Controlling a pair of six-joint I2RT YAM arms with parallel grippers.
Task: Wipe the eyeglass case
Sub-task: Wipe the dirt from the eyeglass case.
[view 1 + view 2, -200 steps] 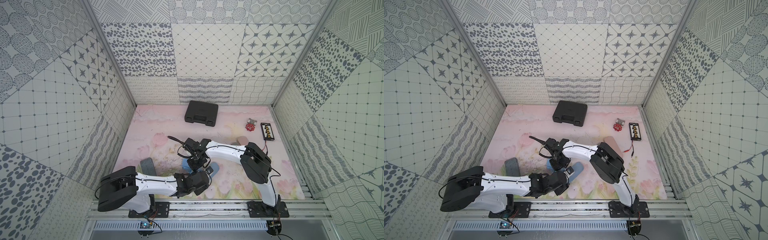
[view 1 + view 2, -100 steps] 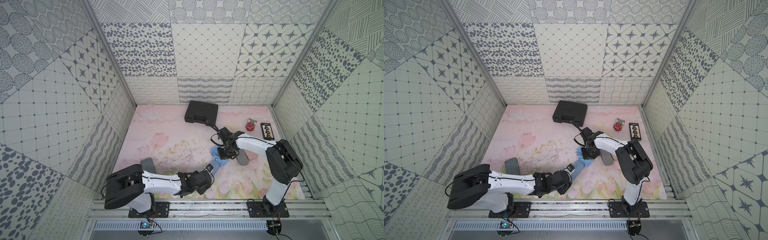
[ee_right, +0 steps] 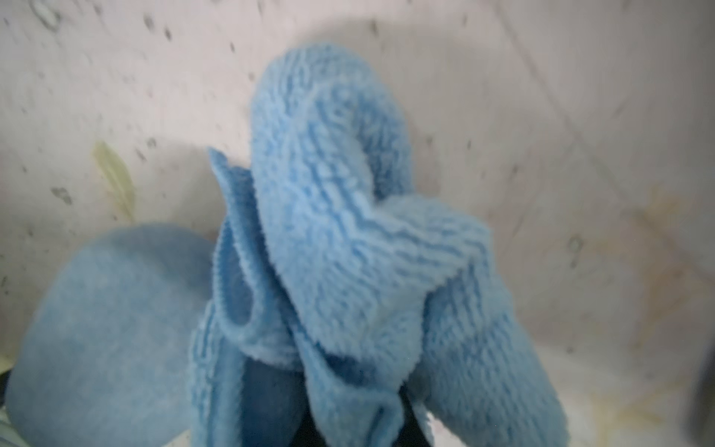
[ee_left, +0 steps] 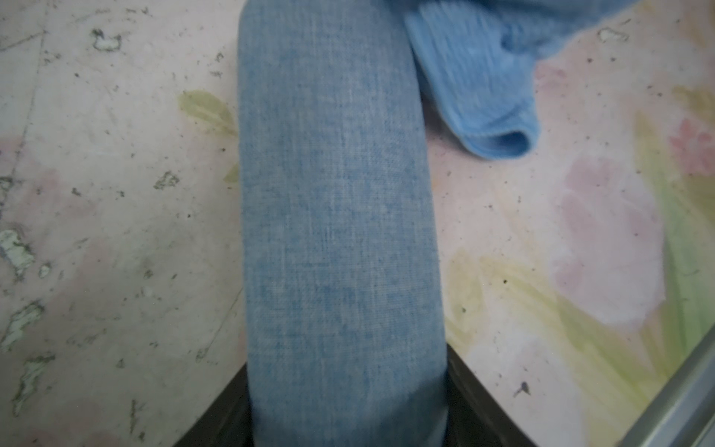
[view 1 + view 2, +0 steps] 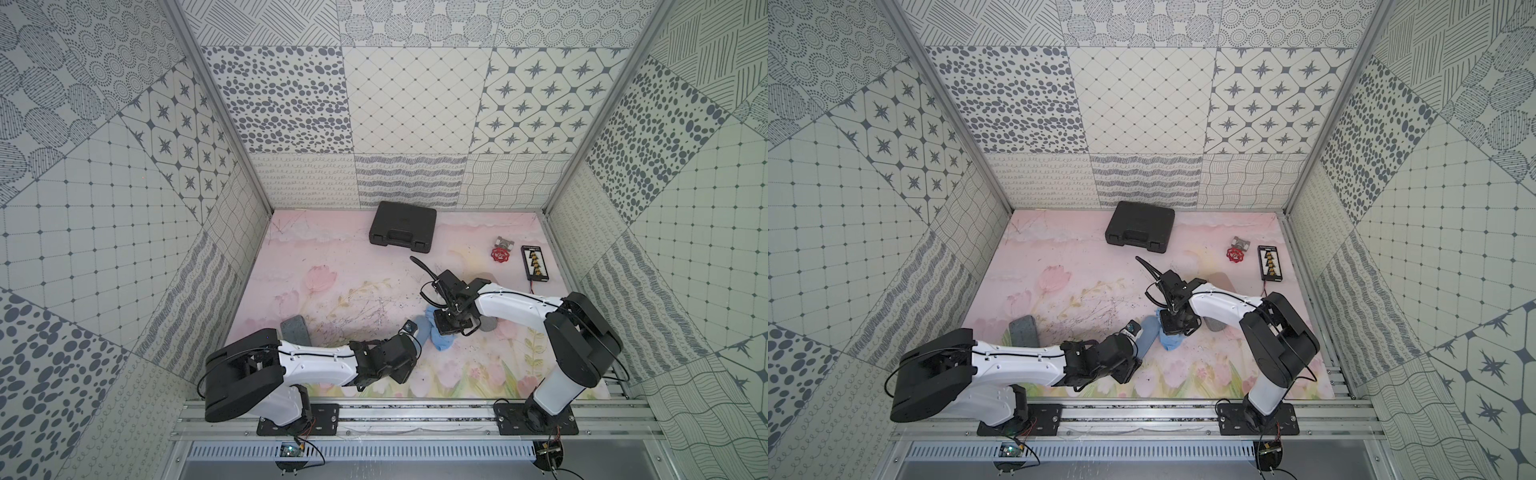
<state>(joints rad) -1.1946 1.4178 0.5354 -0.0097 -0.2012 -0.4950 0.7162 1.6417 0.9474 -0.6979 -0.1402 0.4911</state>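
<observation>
Both top views: the left gripper (image 5: 413, 347) was clamped on the near end of the blue eyeglass case (image 5: 420, 331). The case reached out low over the flowered mat (image 5: 332, 266) near the front middle. The right gripper (image 5: 451, 327), jaws together on a bunched blue cloth (image 5: 441, 341), stood just beside the case's far end. Whether the case touched the mat could not be told. A grey object (image 5: 487, 326) lay partly under the right arm, where a wide sweep might knock it. Left wrist view: dark fingers (image 4: 476, 410) held the case at one end only, with the rest of its length unsupported. A fold of cloth lay partly over the case's edge near the far end. Judged risk: pressure from the cloth, downward or sideways, so far from the grip would lever the case. It could then twist in the jaws or slide out, as the woven cover probably gave little bite. Right wrist view, blurred: the cloth hung in loose loops ahead of the closed jaws, with the case's rounded end partly under it. Likely trouble here: a loose loop could drag on the mat or snag on the case end and pull free of the gripper. Too low a pass would bring hard jaws rather than cloth against the case. A short stroke would clean only the tip.
</observation>
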